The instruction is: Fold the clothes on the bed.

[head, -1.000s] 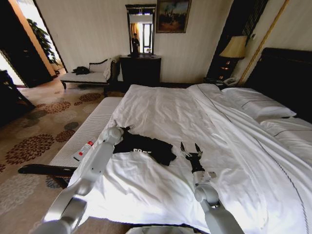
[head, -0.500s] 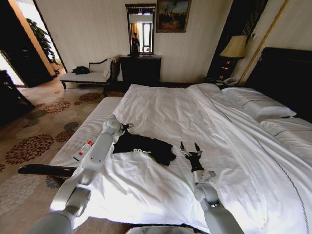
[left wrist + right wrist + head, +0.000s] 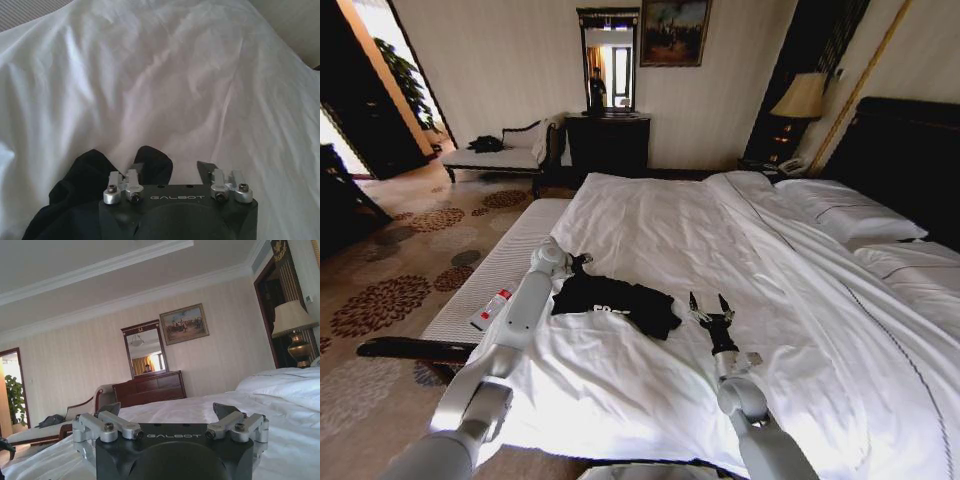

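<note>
The black T-shirt (image 3: pixel 615 302) lies crumpled on the white duvet near the foot edge of the bed (image 3: pixel 720 230). The left gripper (image 3: pixel 582 262) sits at its far corner, one finger seemingly over a dark fold, jaws apart. The right gripper (image 3: pixel 710 303) rests just beside the shirt, spread wide and empty.

Framed painting (image 3: pixel 670 32), mirror (image 3: pixel 607 62) above dark dresser (image 3: pixel 608 143), lamp (image 3: pixel 801 97) beside.

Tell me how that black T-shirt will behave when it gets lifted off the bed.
The T-shirt lies crumpled in soft folds on the duvet, so it will likely droop limp. It looks thin and probably light. The left tool at its edge may drag the rest along.
</note>
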Available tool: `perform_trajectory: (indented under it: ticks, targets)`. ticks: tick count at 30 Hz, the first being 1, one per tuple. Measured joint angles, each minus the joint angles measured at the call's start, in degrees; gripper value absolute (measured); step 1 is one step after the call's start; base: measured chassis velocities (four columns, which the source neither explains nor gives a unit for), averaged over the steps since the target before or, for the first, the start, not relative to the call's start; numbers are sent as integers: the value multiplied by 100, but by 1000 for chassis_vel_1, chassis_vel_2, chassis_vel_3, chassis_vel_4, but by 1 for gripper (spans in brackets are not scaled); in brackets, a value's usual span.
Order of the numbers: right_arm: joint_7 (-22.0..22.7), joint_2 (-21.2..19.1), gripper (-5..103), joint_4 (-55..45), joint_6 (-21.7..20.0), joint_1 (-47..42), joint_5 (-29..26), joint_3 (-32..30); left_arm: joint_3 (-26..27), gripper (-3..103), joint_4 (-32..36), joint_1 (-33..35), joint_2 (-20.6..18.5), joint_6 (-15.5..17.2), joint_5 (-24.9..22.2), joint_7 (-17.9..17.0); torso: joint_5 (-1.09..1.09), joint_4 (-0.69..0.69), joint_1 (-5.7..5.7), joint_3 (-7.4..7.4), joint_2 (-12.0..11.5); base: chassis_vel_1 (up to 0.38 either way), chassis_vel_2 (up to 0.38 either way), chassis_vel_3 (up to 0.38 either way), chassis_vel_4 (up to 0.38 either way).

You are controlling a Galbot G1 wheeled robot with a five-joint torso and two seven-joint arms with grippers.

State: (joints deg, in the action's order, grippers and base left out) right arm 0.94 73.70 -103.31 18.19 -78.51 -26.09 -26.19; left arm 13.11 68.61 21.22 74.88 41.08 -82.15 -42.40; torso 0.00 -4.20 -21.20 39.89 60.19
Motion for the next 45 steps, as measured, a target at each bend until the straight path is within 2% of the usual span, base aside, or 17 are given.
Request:
perform_trajectory:
  ticks: [1,4,8,10,14,16,21,22,26,27,29,30,31,38,41,43,45]
  targets:
    - [0,-4,100,-17,0,-13,0,-17,2,49,32,11,-13,-3,-31,10,0,0,0,0,0,0,0,0,0]
    - [0,-5,100,-34,0,-27,1,-29,0,43,59,27,-35,-3,-53,12,0,0,0,0,0,0,0,0,0]
    - [1,5,100,-46,0,-48,32,-41,2,22,96,55,-68,10,-113,-6,0,0,0,0,0,0,0,0,0]
    - [0,8,100,-47,0,-50,39,-41,4,22,112,68,-79,17,-131,-13,0,0,0,0,0,0,0,0,0]
    - [3,26,100,-59,2,-66,64,-53,24,3,334,220,-198,42,-215,-45,0,-1,0,0,0,0,0,0,0]
    - [4,26,100,-60,2,-67,65,-55,26,3,373,239,-216,42,-230,-53,0,-1,0,0,0,0,0,0,0]
    - [161,14,100,-64,-13,-27,-130,-47,71,1,1976,1343,-1151,102,-420,75,-2,-1,0,-1,0,0,0,0,0]
    - [161,14,100,-64,-13,-27,-130,-47,71,1,1976,1343,-1151,102,-420,75,-2,-1,0,-1,0,0,0,0,0]
    - [416,9,100,-125,-164,105,-573,186,603,1,3253,2891,-1930,101,-195,520,-2,1,1,-1,1,0,0,0,0]
    - [416,9,100,-125,-164,105,-573,186,603,1,3253,2891,-1930,101,-195,520,-2,1,1,-1,1,0,0,0,0]
    - [521,15,100,-123,-192,212,-667,335,897,1,3698,3631,-2131,15,169,852,-1,2,1,-1,1,0,0,0,0]
    - [555,19,100,-114,-202,250,-682,378,984,1,3803,3830,-2162,-22,289,955,-2,3,1,-1,1,0,0,0,0]
    - [612,21,100,-79,-222,365,-714,515,1229,1,4043,4348,-2198,-108,589,1197,0,2,2,-2,1,0,0,0,0]
    - [626,-128,100,-63,-299,559,-835,874,1711,1,4277,5285,-2122,-269,933,1418,-1,0,1,-1,1,0,0,0,0]
    - [648,-365,100,-171,-431,607,-1068,1083,1986,1,4346,5698,-2119,-324,1067,1539,1,0,1,-1,1,0,0,0,0]
    - [857,-759,100,-314,-577,690,-1329,1318,2225,1,4374,5938,-2131,-379,1165,1616,-1,0,2,-1,1,0,0,0,0]
    - [928,-875,100,-353,-624,724,-1396,1382,2287,1,4383,5984,-2136,-393,1176,1624,-1,0,2,-1,1,0,0,0,0]
